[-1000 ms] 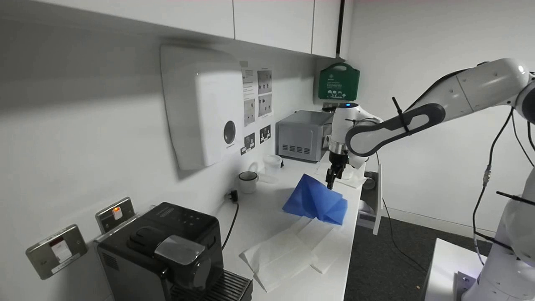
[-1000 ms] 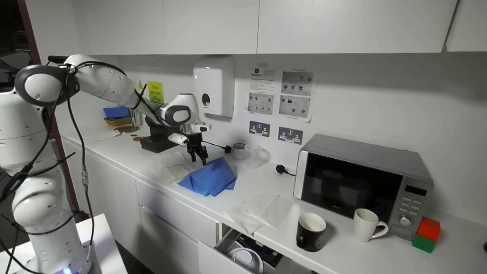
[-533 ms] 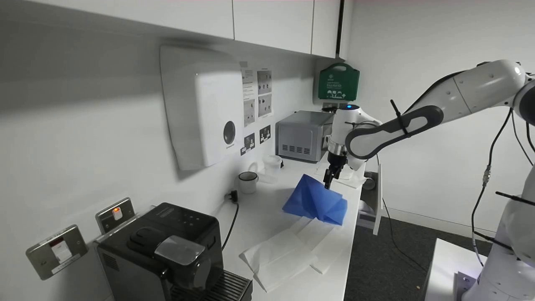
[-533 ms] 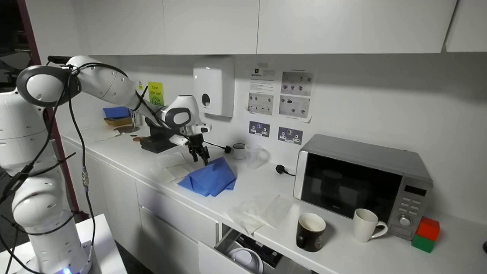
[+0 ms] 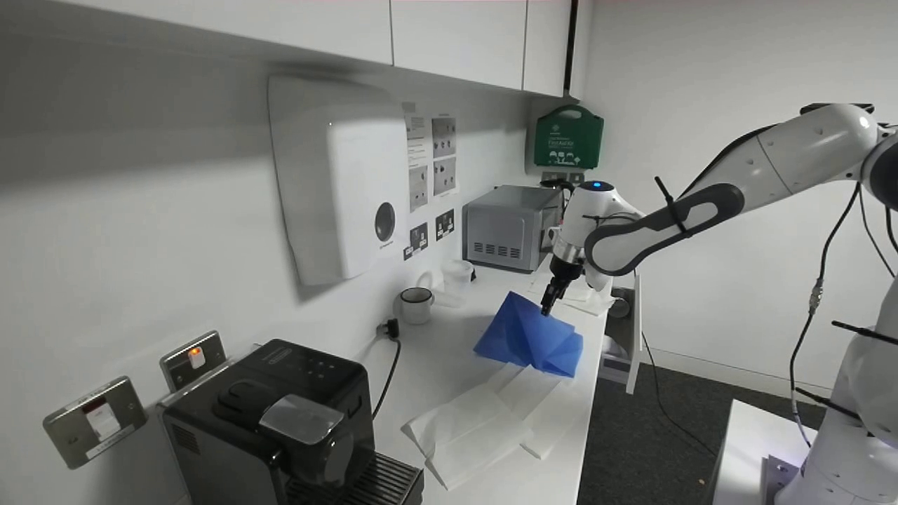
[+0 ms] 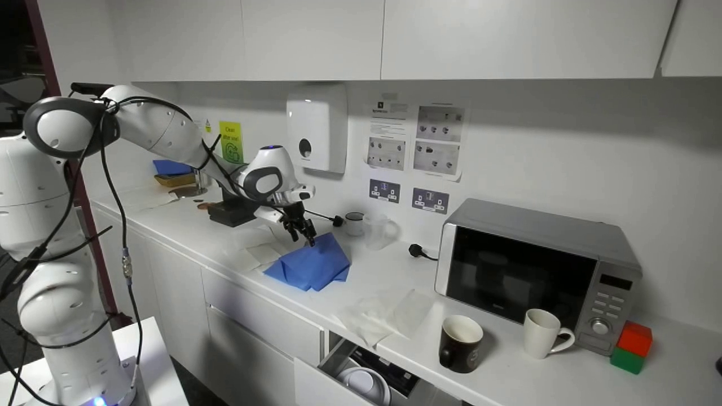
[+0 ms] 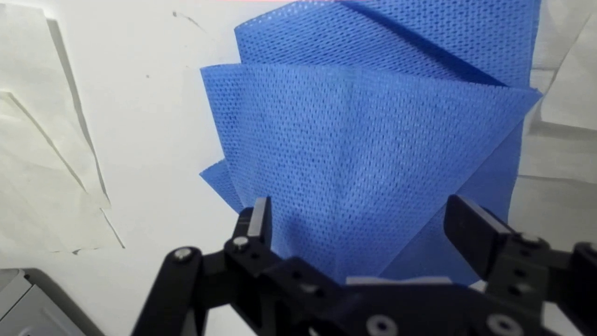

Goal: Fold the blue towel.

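Note:
The blue towel [image 5: 527,341] lies creased on the white counter, with corners and layers folded over one another. It also shows in an exterior view [image 6: 312,266] and fills the middle of the wrist view [image 7: 354,140]. My gripper [image 5: 546,310] is over the towel's microwave-side part, pointing down at a tilt; it also shows in an exterior view [image 6: 303,241]. In the wrist view the gripper [image 7: 357,203] has its fingers wide apart, with nothing between the pads and the towel beneath. Whether the tips touch the cloth I cannot tell.
White sheets [image 5: 484,428] lie beside the towel, with more thin sheets [image 6: 389,316] toward the microwave [image 6: 524,270]. An enamel mug [image 5: 417,306] and clear jug [image 6: 377,231] stand by the wall. A coffee machine [image 5: 280,421], dark mug [image 6: 461,344] and open drawer [image 6: 338,383] are nearby.
My gripper has shifted slightly across the towel toward the wall, and the wrist has tilted more. The towel lies as before.

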Controlling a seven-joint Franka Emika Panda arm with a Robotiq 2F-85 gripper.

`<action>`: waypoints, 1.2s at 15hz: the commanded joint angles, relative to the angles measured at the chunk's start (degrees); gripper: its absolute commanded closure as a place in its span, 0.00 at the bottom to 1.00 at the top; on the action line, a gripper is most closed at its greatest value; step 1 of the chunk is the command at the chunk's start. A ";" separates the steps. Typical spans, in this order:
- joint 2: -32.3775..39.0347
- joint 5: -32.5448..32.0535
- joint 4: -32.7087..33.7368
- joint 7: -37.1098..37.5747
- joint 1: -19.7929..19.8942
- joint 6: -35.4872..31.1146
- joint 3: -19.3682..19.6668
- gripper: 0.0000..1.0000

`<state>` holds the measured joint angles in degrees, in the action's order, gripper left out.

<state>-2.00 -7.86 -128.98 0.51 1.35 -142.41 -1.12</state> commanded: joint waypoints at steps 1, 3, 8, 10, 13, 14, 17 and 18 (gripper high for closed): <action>-0.71 2.46 -1.10 -4.31 -0.12 -3.02 1.09 0.00; 0.03 4.21 -0.54 -5.75 -0.05 -3.25 1.40 0.00; 1.02 10.89 0.18 -11.43 0.08 -2.66 2.26 0.00; 1.32 12.75 0.26 -13.11 0.23 -2.53 2.56 0.00; 2.43 14.49 0.73 -14.61 0.51 -2.25 2.96 0.00; 2.99 14.17 1.02 -14.16 0.55 -2.20 3.02 0.00; 4.25 12.96 2.01 -12.94 0.45 -1.75 2.93 0.00; 4.61 12.74 2.28 -12.80 0.43 -1.66 2.86 0.02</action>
<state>0.91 4.76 -128.57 -11.15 1.59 -143.53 1.71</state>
